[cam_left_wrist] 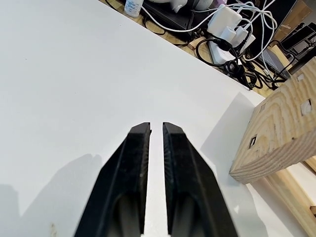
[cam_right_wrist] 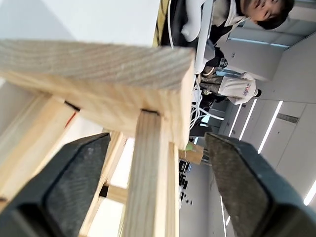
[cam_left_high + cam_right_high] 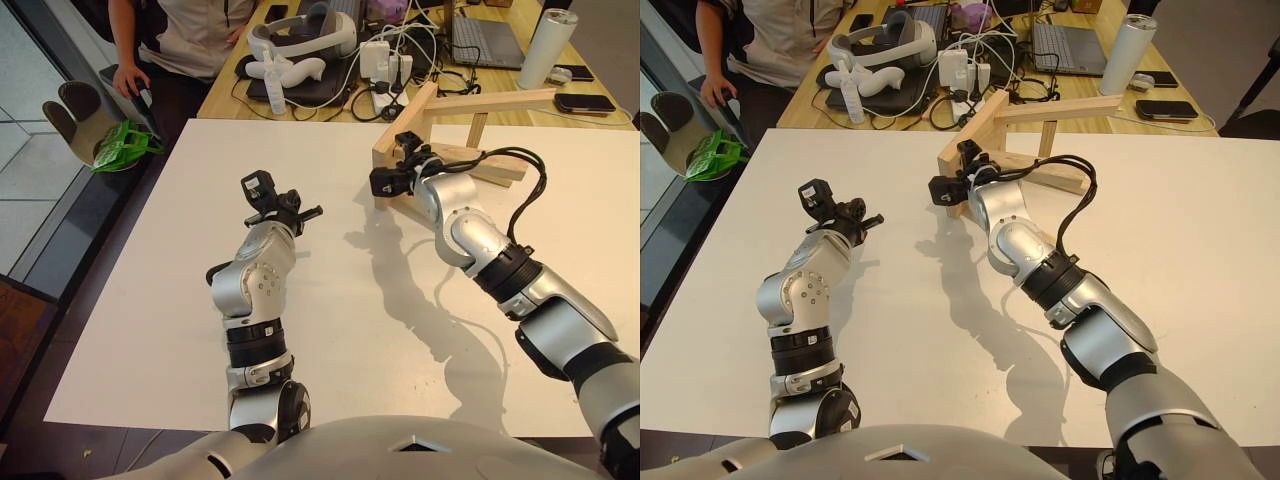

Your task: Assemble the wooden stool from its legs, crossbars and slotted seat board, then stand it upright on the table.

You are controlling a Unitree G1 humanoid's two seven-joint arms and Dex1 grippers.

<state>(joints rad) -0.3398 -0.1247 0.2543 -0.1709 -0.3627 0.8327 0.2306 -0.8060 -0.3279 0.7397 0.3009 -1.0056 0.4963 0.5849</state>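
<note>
Fingers, right: the fingers (image 2: 74,187) of the right gripper (image 2: 155,148) are spread wide, one on each side of a stool leg (image 2: 148,197). A gap shows on both sides, so they grip nothing.
Fingers, left: the fingers (image 1: 133,168) of the left gripper (image 1: 156,129) are drawn almost together. Only a thin slit separates them, with nothing in it. They are held above bare table, near the seat board's corner.
Table: white (image 3: 300,330); both arms lie out over it.
Desk: wooden (image 3: 225,90), just beyond the table's far edge. It carries a laptop (image 3: 485,40), a white headset (image 3: 300,35) and a tangle of cables (image 3: 395,60).
Stool: it (image 3: 490,100) lies on its side at the table's far edge, on the robot's right. Its legs are already in the board and point right, and it is not upright.
Seat board: it (image 1: 281,123) is tilted on edge, with small slots in its face.
Tumbler: pale (image 3: 548,45), upright on the desk beyond the stool.
Writing: print on the desk items is too small to make out.
Hidden: the right arm covers the stool's lower near part in the head views, so its legs and crossbars cannot be counted. The left wrist view cuts the seat board off at its edge.
</note>
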